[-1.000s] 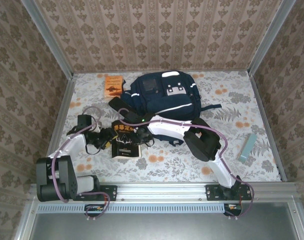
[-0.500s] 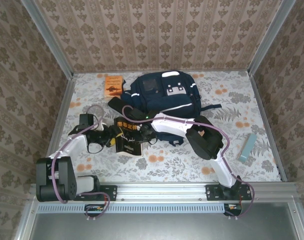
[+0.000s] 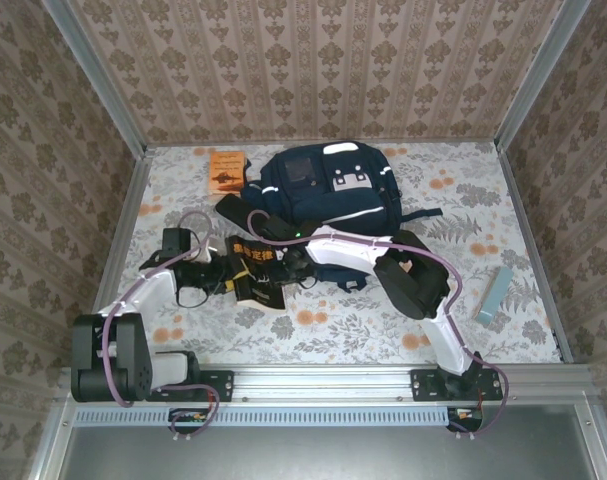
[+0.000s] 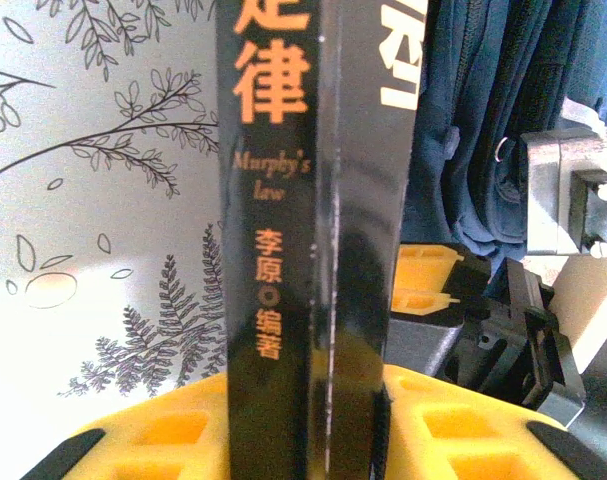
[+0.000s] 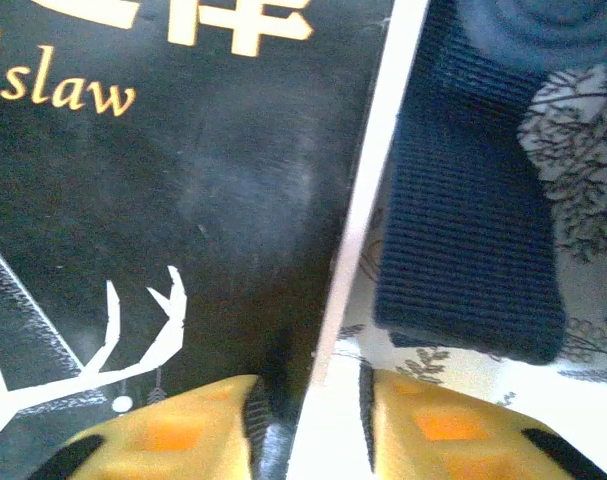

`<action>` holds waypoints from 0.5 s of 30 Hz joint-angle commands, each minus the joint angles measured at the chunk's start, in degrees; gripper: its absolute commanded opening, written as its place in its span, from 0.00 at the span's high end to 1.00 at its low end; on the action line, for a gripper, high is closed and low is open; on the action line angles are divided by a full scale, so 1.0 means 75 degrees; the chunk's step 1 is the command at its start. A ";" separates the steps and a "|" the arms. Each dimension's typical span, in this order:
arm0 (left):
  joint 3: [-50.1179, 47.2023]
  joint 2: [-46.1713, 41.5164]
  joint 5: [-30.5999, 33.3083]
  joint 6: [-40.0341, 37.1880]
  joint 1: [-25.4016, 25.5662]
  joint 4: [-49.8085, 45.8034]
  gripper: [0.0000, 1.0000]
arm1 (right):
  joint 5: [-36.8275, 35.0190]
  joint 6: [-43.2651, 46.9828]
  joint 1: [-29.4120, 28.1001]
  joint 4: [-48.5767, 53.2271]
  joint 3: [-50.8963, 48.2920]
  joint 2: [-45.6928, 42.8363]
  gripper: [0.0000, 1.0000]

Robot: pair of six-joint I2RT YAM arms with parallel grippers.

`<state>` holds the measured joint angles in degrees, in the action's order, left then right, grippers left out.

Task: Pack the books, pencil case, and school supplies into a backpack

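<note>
Here, two books counted: orange book [image 3: 226, 172] flat at the table's [image 3: 383, 330] far left corner, black book [image 3: 255, 285] with gold lettering between the grippers, just in front of the one backpack [image 3: 323, 190]. Two arms, both bent inward toward the black book. Left gripper [image 3: 228, 281] clamped across the spine, yellow pads [image 4: 133, 445] flush on either side. Right gripper [image 3: 286, 268] astride the page edge; gripping or slack, cannot tell. One teal bar [image 3: 493, 294] near the right edge, well apart.
</note>
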<state>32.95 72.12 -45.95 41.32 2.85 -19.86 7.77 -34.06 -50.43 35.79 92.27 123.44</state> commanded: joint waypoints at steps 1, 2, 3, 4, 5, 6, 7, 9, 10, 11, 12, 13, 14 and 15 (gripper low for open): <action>0.0084 -0.0414 -0.0036 -0.0118 -0.0026 -0.0316 0.68 | -0.0261 0.0112 -0.0057 -0.0093 -0.0530 -0.0099 0.57; 0.0052 -0.0548 0.0047 -0.0136 -0.0029 -0.0372 0.70 | -0.0273 0.0112 -0.0045 -0.0167 -0.0598 -0.0309 0.55; 0.0021 -0.0649 0.0085 -0.0125 -0.0055 -0.0396 0.70 | -0.0260 0.0102 -0.0037 -0.0245 -0.0664 -0.0484 0.52; -0.0009 -0.0756 0.0103 -0.0113 -0.0069 -0.0437 0.71 | -0.0220 0.0078 -0.0010 -0.0348 -0.0740 -0.0693 0.49; -0.0022 -0.0836 0.0116 -0.0112 -0.0100 -0.0502 0.72 | -0.0149 0.0033 0.0018 -0.0470 -0.0819 -0.0876 0.47; -0.0022 -0.0902 0.0148 -0.0133 -0.0131 -0.0575 0.73 | -0.0085 -0.0015 0.0042 -0.0607 -0.0899 -0.1015 0.44; -0.0022 -0.1000 0.0179 -0.0150 -0.0158 -0.0660 0.74 | 0.0010 -0.0054 0.0068 -0.0624 -0.0985 -0.1193 0.41; -0.0022 -0.1198 0.0242 -0.0165 -0.0213 -0.0800 0.78 | 0.0150 -0.0128 0.0130 -0.1019 -0.1144 -0.1502 0.37; -0.0011 -0.1309 0.0272 -0.0146 -0.0238 -0.0852 0.81 | 0.0201 -0.0164 0.0155 -0.1124 -0.1229 -0.1656 0.36; 0.0010 -0.1411 0.0281 -0.0143 -0.0264 -0.0934 0.82 | 0.0257 -0.0211 0.0193 -0.1216 -0.1303 -0.1798 0.35; 0.0041 -0.1494 0.0300 -0.0165 -0.0286 -0.1007 0.84 | 0.0314 -0.0250 0.0221 -0.1293 -0.1383 -0.1922 0.34; 0.0097 -0.1582 0.0339 -0.0168 -0.0322 -0.1112 0.85 | 0.0374 -0.0283 0.0257 -0.1412 -0.1484 -0.2080 0.32; 0.0178 -0.1665 0.0404 -0.0177 -0.0335 -0.1246 0.86 | 0.0425 -0.0331 0.0289 -0.1519 -0.1585 -0.2228 0.31; 0.0244 -0.1752 0.0470 -0.0195 -0.0356 -0.1352 0.87 | 0.0456 -0.0382 0.0329 -0.1613 -0.1679 -0.2370 0.30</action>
<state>32.97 61.25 -42.57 40.73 0.75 -26.96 9.34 -35.35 -48.82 27.14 81.34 109.58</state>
